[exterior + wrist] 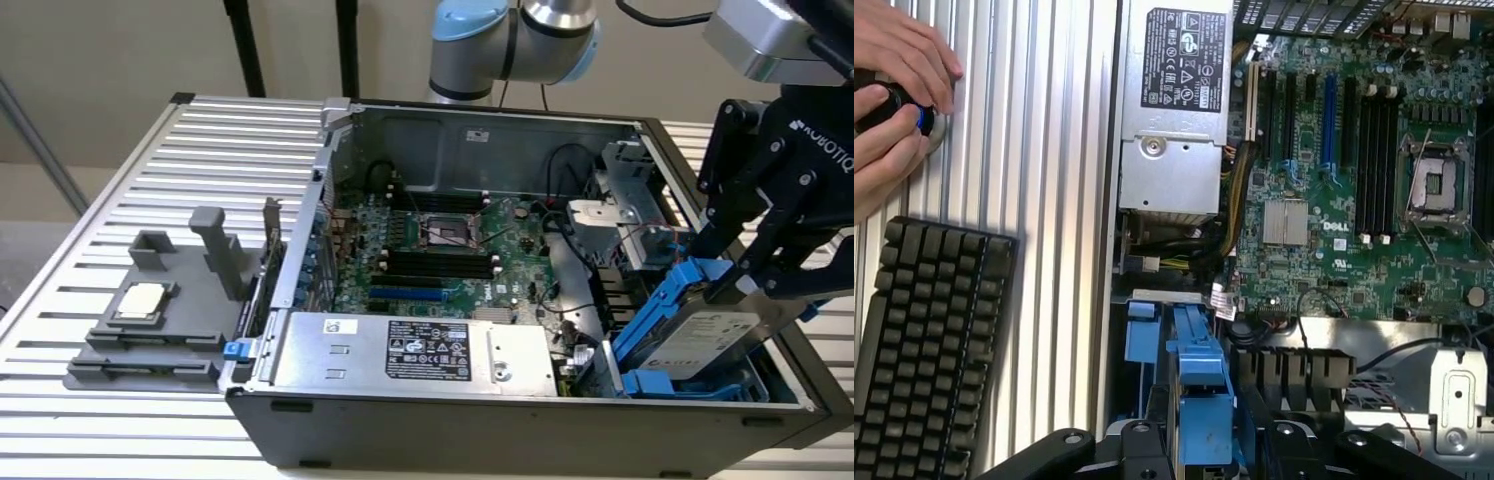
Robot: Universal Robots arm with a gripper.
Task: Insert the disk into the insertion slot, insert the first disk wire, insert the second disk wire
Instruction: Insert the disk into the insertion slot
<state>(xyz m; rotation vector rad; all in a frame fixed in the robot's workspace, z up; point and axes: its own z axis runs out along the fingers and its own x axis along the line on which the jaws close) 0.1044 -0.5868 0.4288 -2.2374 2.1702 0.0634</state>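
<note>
While the gripper [742, 288] is clamping its black fingers on the top edge, the disk [701, 345] is leaning tilted in the near corner of the open computer case [534, 425], on the exterior view's right. Its white label is facing up and its blue carrier [1199, 385] is running along both long sides. The lower end is sitting at the insertion slot [661, 384], whose blue clips are showing just below it; how far it is seated cannot be told. Beside the slot, toward the exterior view's left, the silver power-supply box [400, 350] is lying along the case's near wall. The green motherboard [441, 250] is lying farther back. The robot arm [514, 40] is rising behind the far wall. Outside the case, on the exterior view's left, a dark grey stand [154, 310] is resting on the slatted metal table [200, 150]. In the wrist view, a person's hands [894, 60] are gripping a dark knob [889, 105] on the table, near a black keyboard [924, 340].
</note>
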